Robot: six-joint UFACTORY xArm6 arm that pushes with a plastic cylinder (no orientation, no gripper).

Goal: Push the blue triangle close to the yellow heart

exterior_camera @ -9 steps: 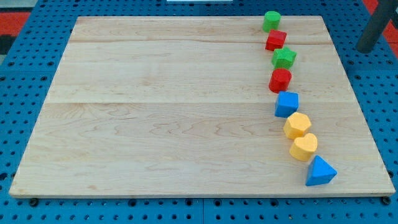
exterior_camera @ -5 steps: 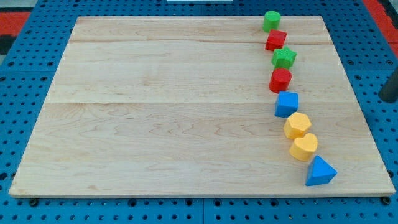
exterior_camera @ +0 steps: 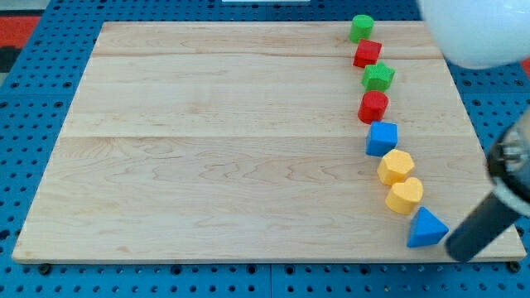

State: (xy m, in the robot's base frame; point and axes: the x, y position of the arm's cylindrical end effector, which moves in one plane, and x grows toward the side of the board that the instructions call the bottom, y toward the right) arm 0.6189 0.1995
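Observation:
The blue triangle (exterior_camera: 426, 228) lies near the board's bottom right corner. The yellow heart (exterior_camera: 405, 196) sits just up and left of it, nearly touching. My dark rod comes in from the right edge, and my tip (exterior_camera: 458, 251) rests just right of and slightly below the blue triangle, close to it. I cannot tell whether it touches the block.
A column of blocks runs up the right side: a yellow hexagon (exterior_camera: 396, 166), a blue block (exterior_camera: 382, 137), a red block (exterior_camera: 373, 107), a green block (exterior_camera: 378, 78), a red block (exterior_camera: 367, 53) and a green cylinder (exterior_camera: 361, 28). The wooden board (exterior_camera: 207, 149) lies on a blue pegboard. The arm's white body (exterior_camera: 480, 29) is at top right.
My rod has moved from the view's upper right down the right side to the bottom right, beside the blue triangle. No block has moved.

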